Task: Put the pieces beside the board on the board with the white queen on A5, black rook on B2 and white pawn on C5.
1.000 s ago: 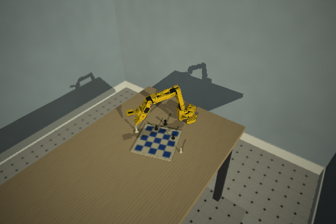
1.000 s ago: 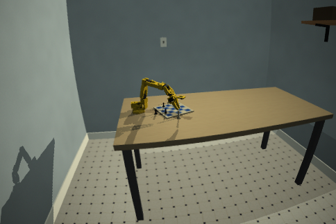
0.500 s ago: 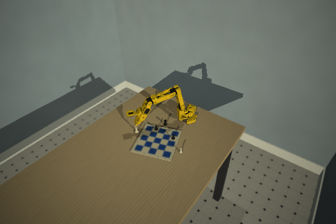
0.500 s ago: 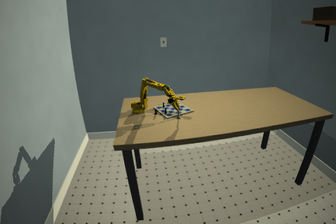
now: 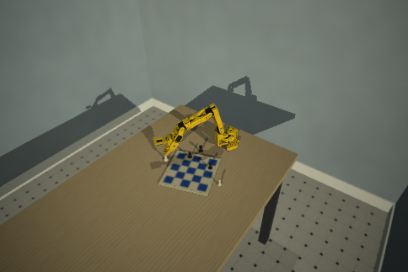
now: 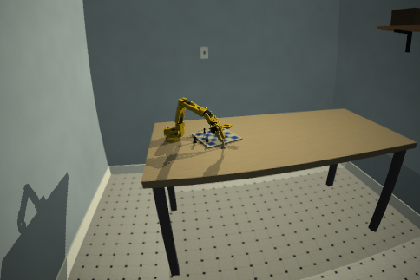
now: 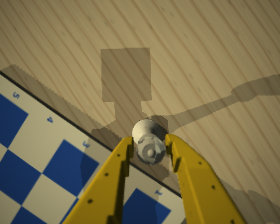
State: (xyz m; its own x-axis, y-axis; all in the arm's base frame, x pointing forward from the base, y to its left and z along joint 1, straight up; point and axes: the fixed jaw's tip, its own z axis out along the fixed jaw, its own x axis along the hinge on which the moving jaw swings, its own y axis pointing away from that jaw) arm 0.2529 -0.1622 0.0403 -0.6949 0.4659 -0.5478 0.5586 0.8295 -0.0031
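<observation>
Gripper [image 7: 151, 145]: fingers standing slightly apart astride white chess piece [image 7: 149, 140], resting just beside board [image 7: 38, 150]; grip uncertain

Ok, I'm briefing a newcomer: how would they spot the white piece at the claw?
On the wooden table, find the blue-checked board beside the yellow arm. Just off its numbered edge stands a white piece with a small knob in its crown, between the claw's jaws; the other loose white piece stands across the board.

The arm [image 5: 198, 118] is bright yellow throughout — blocky links with black sections at the joints and a chunky yellow base [image 5: 228, 138]. Its two fingers are flat yellow blades, each dotted with small dark screw holes — one broader than the other.
</observation>
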